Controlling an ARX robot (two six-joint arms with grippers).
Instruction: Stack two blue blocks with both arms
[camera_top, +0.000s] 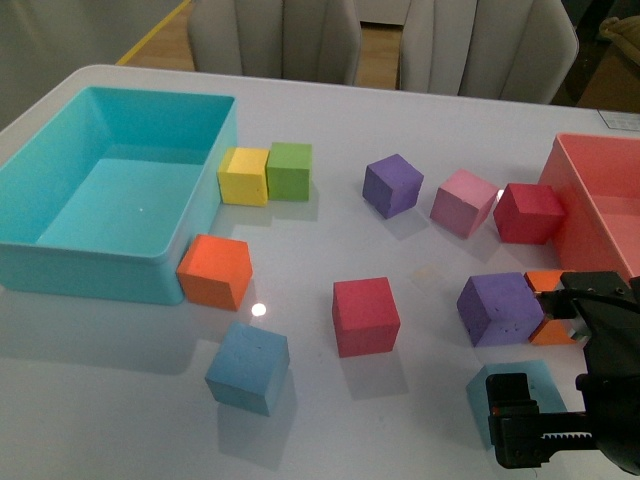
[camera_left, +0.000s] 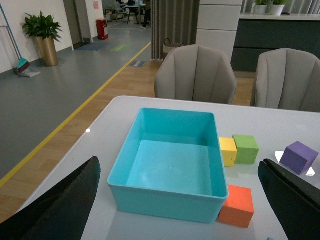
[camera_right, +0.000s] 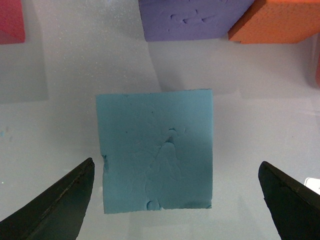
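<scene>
Front view first: the first blue block (camera_top: 248, 367) is seen lying free on the white table (camera_top: 420, 120), towards the front on the left. An orange block (camera_top: 214, 271) sits just behind it and a red block (camera_top: 365, 316) is off to its right, and it is touched by nothing. The second blue block (camera_top: 545, 380) is found on the right, largely covered by the right gripper (camera_top: 565, 400) poised above it. Over to the left wrist view: the left gripper (camera_left: 177, 210) is shown with its jaws spread wide and nothing between them, and the turquoise bin (camera_left: 165, 200) is framed ahead. Now the right wrist view: the second blue block (camera_right: 156, 150) is looked down on squarely, with a purple block (camera_right: 195, 17) close beyond it. The black fingertips (camera_right: 65, 205) are held wide apart, one to either side and clear of its faces, and no contact is seen. The block is judged to be light, soft foam. Its matte, pitted faces should be gripped easily with little slip, though too hard a squeeze would dent it. Hold is best taken on two opposite side faces, square on and centred.
</scene>
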